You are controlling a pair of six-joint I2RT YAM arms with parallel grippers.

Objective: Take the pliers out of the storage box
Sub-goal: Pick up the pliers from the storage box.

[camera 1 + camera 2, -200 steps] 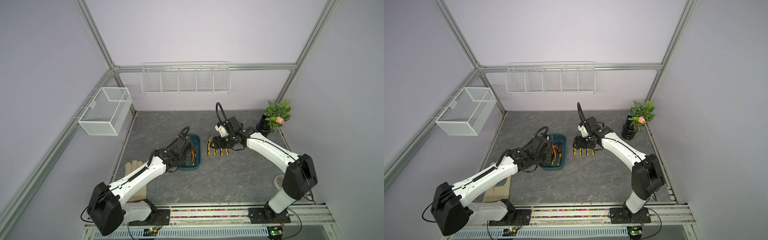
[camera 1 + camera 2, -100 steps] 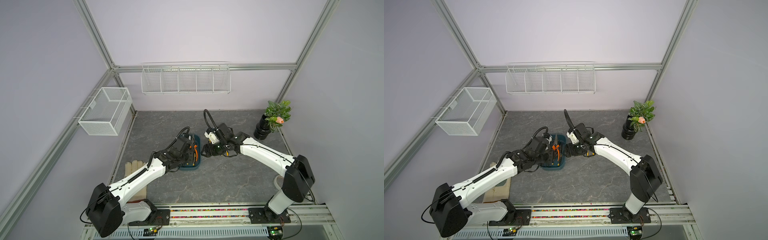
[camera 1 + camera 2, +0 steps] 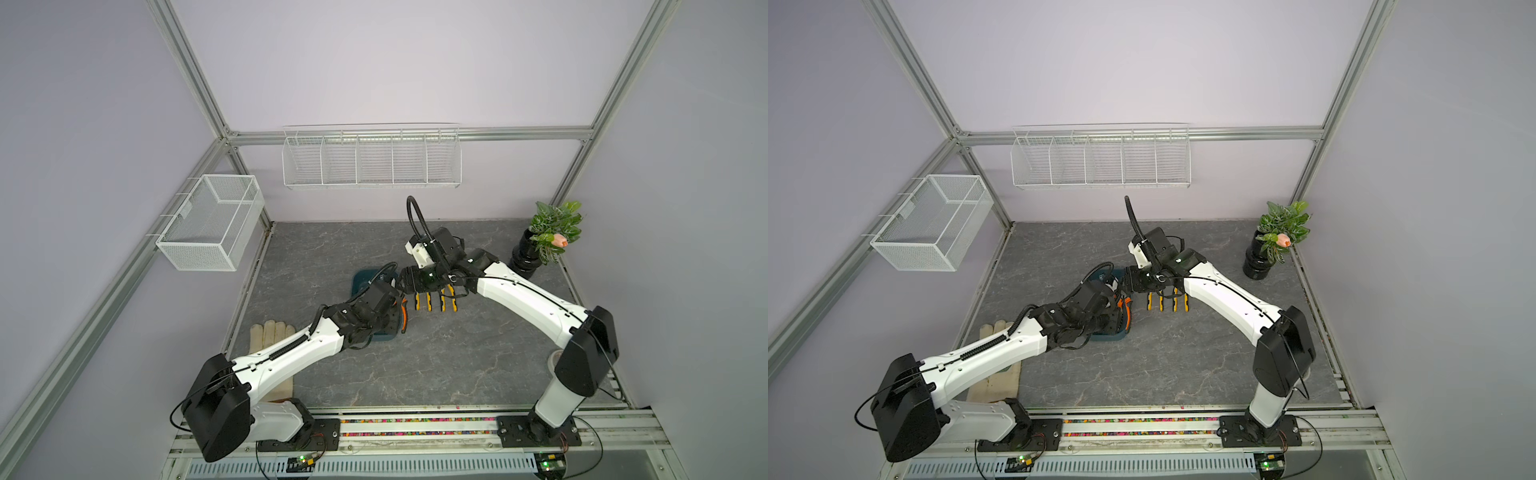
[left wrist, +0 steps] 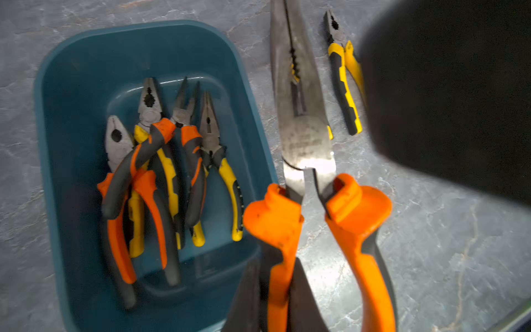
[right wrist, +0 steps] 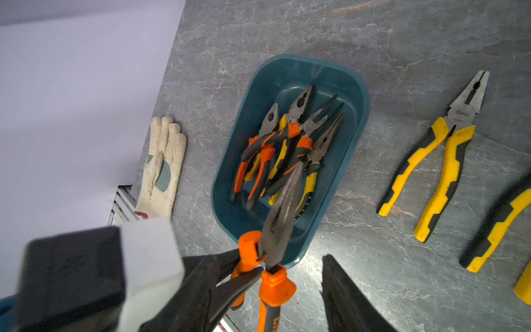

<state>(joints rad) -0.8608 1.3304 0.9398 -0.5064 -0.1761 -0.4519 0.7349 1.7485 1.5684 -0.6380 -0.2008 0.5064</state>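
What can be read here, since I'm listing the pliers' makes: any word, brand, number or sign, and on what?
"deli": on the joint of the yellow-handled pliers lying on the table; the smaller line beneath it is too small to read.
Stamped marking on the joint of the orange-handled long-nose pliers: blurred, unreadable.
Orange letters on that pair's handle, right wrist view: cut off at the picture's edge.
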